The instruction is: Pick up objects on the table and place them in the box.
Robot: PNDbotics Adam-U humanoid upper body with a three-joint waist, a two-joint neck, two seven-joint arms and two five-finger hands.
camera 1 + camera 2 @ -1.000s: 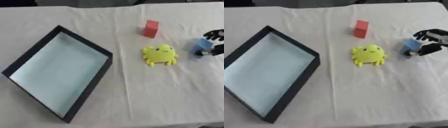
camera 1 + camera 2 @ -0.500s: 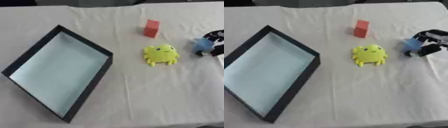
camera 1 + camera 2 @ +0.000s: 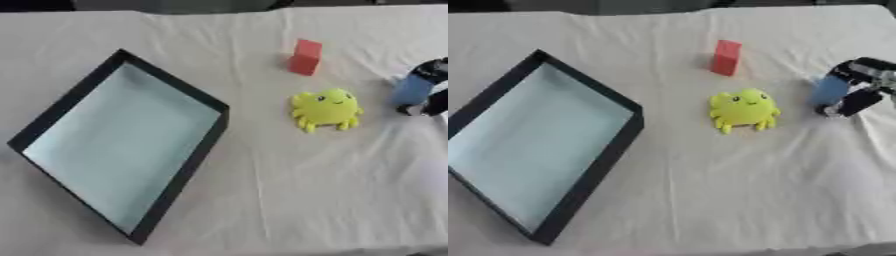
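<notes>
A pale, creased cloth covers the whole surface (image 3: 710,200), and a dark strip of room shows along the far edge. On the left lies the box (image 3: 179,177), a shallow black-walled tray with a light blue floor, set askew and holding nothing that I can see. Right of it, near the middle, a yellow crab-shaped toy (image 3: 744,109) sits on the cloth, and a red block (image 3: 726,57) stands a little farther back, apart from the toy.

At the right edge the robot's right hand (image 3: 863,91) is at a small blue object (image 3: 830,89), which stands upright on the cloth. Its dark fingers (image 3: 857,102) are curled round the blue object's top and right side, so I judge the step in hand to be the first pick: the grasp seems to be on, but the object looks not yet lifted. The next move would call for raising it off the cloth and carrying it left, over the toy, across to the box before letting go.

The right eye view shows the hand more fully, with a silver part of it above the blue object; the left eye view cuts most of the hand off at its border and shows only dark fingertips. The left hand appears in neither view.
</notes>
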